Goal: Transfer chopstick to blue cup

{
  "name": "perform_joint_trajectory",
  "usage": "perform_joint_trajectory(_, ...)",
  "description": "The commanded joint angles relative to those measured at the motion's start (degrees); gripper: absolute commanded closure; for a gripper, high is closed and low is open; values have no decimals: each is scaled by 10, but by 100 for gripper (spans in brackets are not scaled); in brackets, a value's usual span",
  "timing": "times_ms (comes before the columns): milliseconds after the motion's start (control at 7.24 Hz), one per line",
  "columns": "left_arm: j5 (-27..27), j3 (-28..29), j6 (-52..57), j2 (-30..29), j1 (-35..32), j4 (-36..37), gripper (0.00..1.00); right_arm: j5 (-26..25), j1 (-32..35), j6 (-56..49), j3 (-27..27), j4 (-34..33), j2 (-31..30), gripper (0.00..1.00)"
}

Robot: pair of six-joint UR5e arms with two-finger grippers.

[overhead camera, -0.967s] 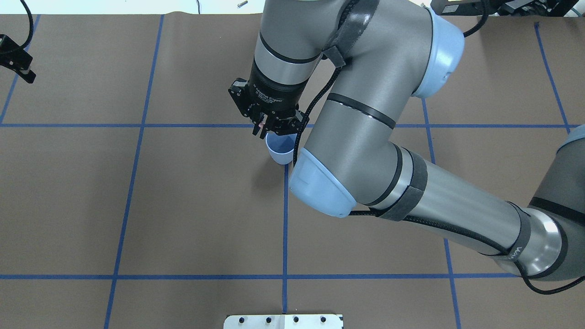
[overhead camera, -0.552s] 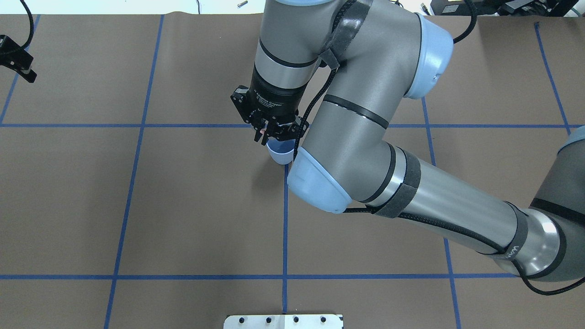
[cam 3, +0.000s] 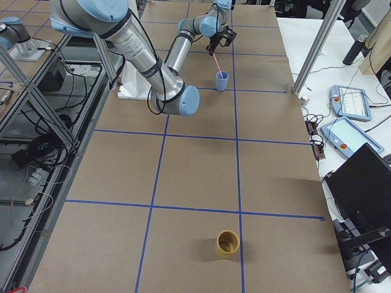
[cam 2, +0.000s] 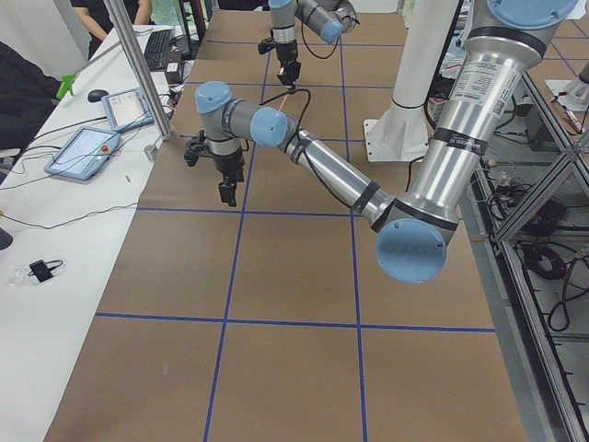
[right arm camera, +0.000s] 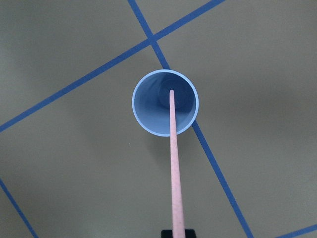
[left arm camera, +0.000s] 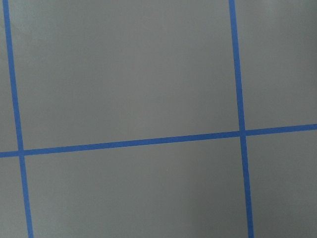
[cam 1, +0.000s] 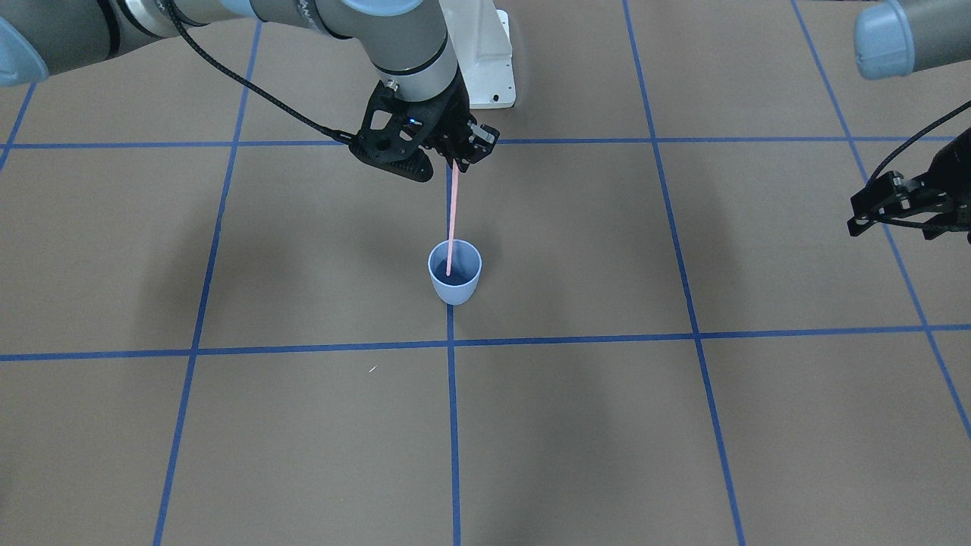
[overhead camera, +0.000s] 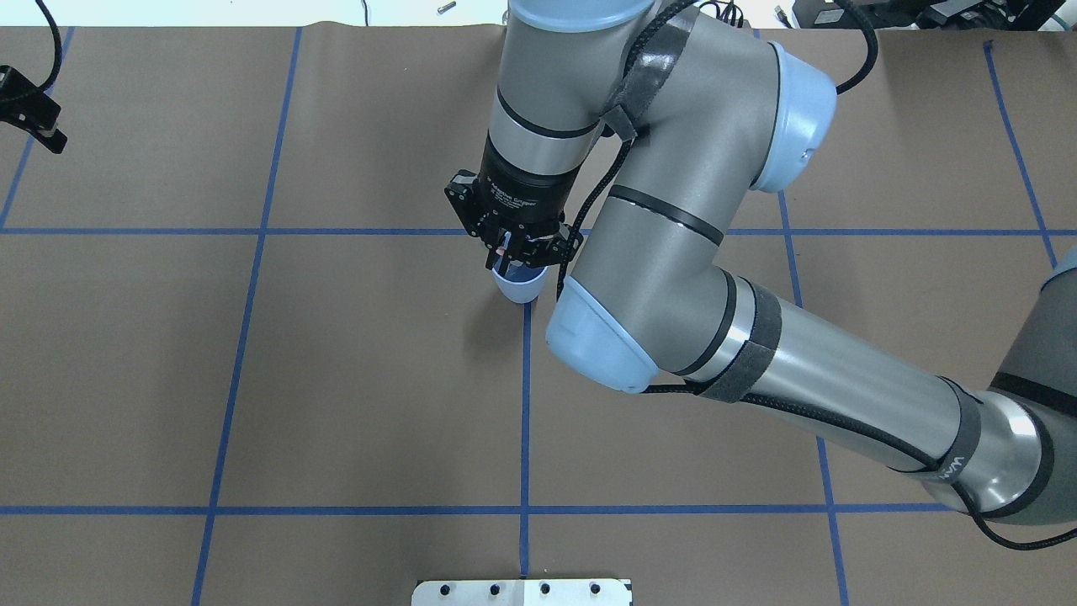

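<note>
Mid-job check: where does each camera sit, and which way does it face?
Front: across the table, facing the robot; right end effector holds the chopstick above the blue cup; left end effector at right.
Overhead: behind the robot, looking down; right arm mid-frame.
Left side: table's end; left arm near.
Right side: opposite end; right arm near.
Left wrist: straight down; only taped table.
Right wrist: down the chopstick into the cup.
Shared: front and right wrist both show the tip at the cup's mouth.

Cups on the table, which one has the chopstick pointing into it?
The blue cup, below the right gripper: the held chopstick aims into its mouth. The tan cup stands alone, far off.
</note>
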Motion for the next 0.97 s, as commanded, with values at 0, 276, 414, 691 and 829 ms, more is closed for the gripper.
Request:
perform_joint_trajectory(0,0,0,-1,1,0,-5,1,0,0,0,-24,39,-15,100)
perform_joint_trajectory(276,0,0,-1,1,0,-4,1,0,0,1,-31,42,-15,62)
perform_joint_trajectory(414,0,0,-1,1,0,-5,1,-4,-8,3,-35,61,-16,1)
perform_joint_trajectory(691,0,2,-1,2,0,-5,1,-7,-8,7,-34,73,-8,0)
perform_joint_trajectory(829,0,2,-1,2,0,-5,1,-11,-3,0,-25,73,-7,0)
